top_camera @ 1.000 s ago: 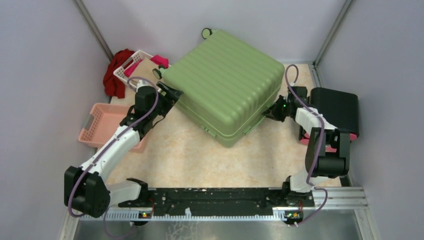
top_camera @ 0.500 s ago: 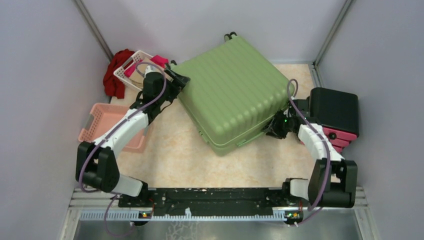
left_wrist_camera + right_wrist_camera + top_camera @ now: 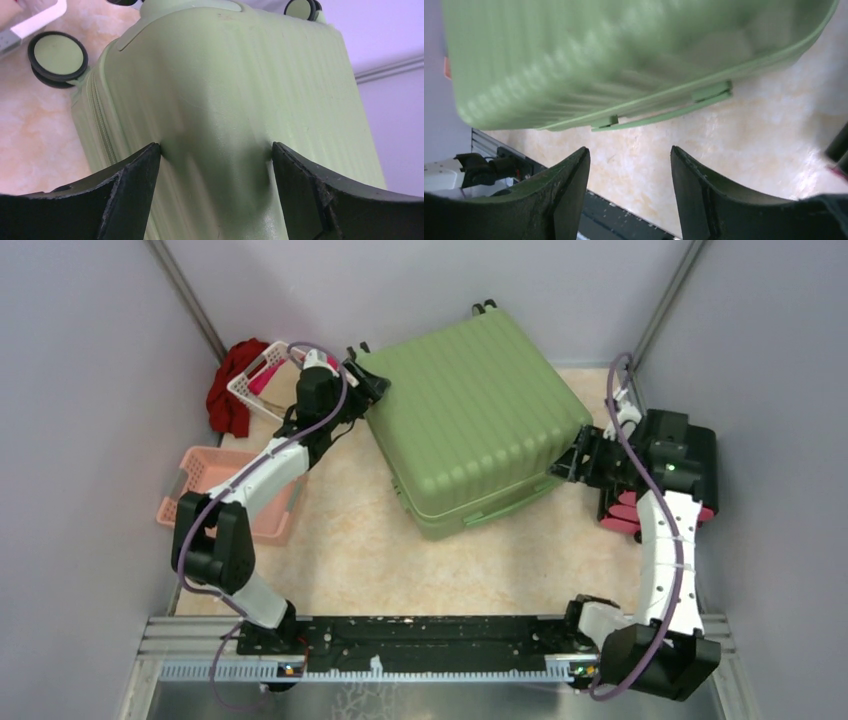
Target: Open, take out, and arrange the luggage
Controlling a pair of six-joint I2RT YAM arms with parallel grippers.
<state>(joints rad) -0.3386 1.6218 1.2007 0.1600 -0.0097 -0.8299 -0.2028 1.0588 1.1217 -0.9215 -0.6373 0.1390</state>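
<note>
The luggage [image 3: 470, 420] is a big sage-green ribbed suitcase lying flat and closed at the back of the floor, its wheels [image 3: 485, 307] toward the rear wall. My left gripper [image 3: 372, 386] stands wide open against its left corner. In the left wrist view both fingertips [image 3: 150, 155] touch the rounded green shell [image 3: 225, 90], beside a caster wheel [image 3: 57, 57], without closing on it. My right gripper [image 3: 570, 466] is open just off the suitcase's right corner. In the right wrist view the gripper [image 3: 629, 152] holds nothing, and the case's side handle [image 3: 664, 112] lies ahead.
A pink basket [image 3: 215, 490] sits under the left arm. A white basket [image 3: 262, 375] and a red cloth [image 3: 228, 390] lie at the back left. Black-and-pink stacked cases [image 3: 685, 455] stand against the right wall, behind the right wrist. The base rail [image 3: 430, 640] runs along the near edge.
The suitcase has turned clockwise and slid toward the back wall, the left gripper following its corner. The right gripper has opened and drawn back to the right.
</note>
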